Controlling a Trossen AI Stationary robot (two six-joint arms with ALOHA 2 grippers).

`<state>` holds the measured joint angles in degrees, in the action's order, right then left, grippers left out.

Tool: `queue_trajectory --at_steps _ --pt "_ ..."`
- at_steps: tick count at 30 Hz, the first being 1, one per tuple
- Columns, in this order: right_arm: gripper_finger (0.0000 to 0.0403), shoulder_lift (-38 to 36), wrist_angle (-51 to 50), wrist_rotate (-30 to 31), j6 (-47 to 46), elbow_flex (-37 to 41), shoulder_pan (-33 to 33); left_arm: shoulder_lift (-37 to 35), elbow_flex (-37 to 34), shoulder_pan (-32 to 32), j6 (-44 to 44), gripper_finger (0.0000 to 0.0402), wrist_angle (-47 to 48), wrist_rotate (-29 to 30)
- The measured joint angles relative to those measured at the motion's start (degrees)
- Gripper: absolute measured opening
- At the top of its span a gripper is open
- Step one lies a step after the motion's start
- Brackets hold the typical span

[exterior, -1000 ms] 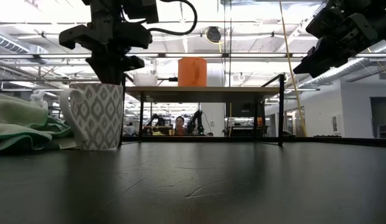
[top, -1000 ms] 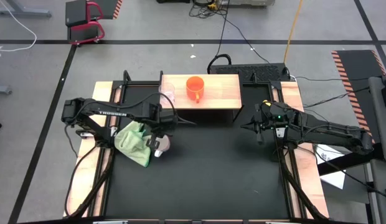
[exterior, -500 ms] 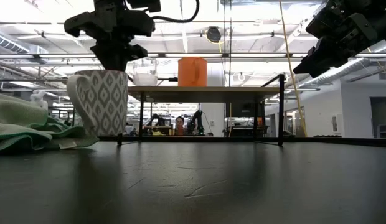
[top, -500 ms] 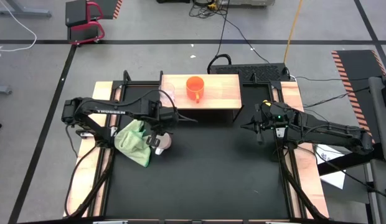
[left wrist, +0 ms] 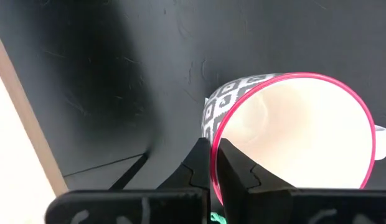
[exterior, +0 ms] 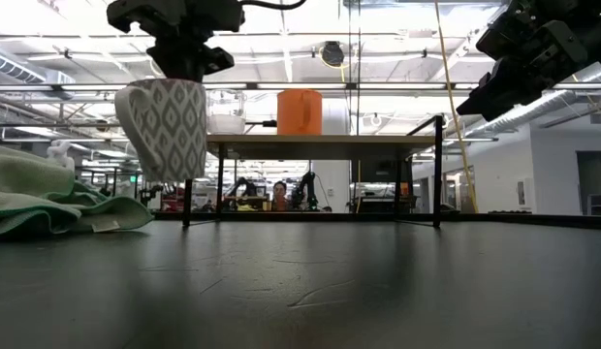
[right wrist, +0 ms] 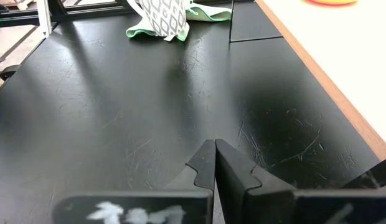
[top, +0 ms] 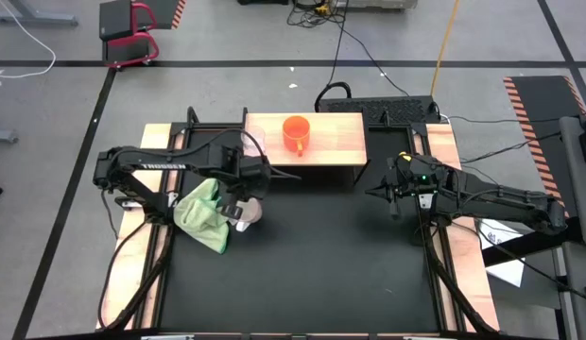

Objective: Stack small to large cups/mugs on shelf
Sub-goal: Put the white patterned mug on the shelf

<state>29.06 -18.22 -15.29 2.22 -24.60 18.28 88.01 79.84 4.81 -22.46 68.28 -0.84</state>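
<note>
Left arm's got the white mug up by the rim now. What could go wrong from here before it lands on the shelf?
1. The left gripper pinches only the thin rim of the white mug, which hangs tilted; it may swing or slip out.
2. The orange mug and glass cup already stand on the shelf; a low approach could knock them.
3. The mug's base might catch the shelf edge.

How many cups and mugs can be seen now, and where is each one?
3. The orange mug and the glass cup stand on the shelf; the white mug hangs in the left gripper.
</note>
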Motion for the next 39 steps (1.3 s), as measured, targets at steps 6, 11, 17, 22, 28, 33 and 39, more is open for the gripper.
queue_trajectory --at_steps 6,11,17,22,28,33,39 --pt "0.0 -0.02 0.0 0.0 -0.02 0.01 -0.02 0.0 2.07 0.7 0.06 0.001 3.42 0.76" --pt "0.0 0.0 0.0 0.0 -0.02 0.0 0.0 -0.07 3.92 1.63 0.19 0.001 5.39 0.69" --pt "0.0 0.0 0.0 0.0 -0.03 0.0 -0.01 -0.07 5.04 2.78 -1.45 0.001 6.12 0.42" --pt "0.0 0.0 0.0 0.0 -0.04 0.0 -0.01 -0.07 7.34 4.18 -2.51 0.001 6.81 -2.31" --pt "0.0 0.0 0.0 0.0 -0.04 0.02 -0.01 -0.07 9.7 5.68 -1.9 0.001 7.29 -3.58" --pt "0.0 -0.02 0.04 0.0 -0.02 0.0 -0.02 -0.07 10.48 5.66 -2.36 0.001 7.43 -3.58" --pt "0.0 0.0 0.04 0.0 -0.01 0.01 -0.02 -0.07 10.48 5.67 -2.36 0.001 7.44 -3.56"
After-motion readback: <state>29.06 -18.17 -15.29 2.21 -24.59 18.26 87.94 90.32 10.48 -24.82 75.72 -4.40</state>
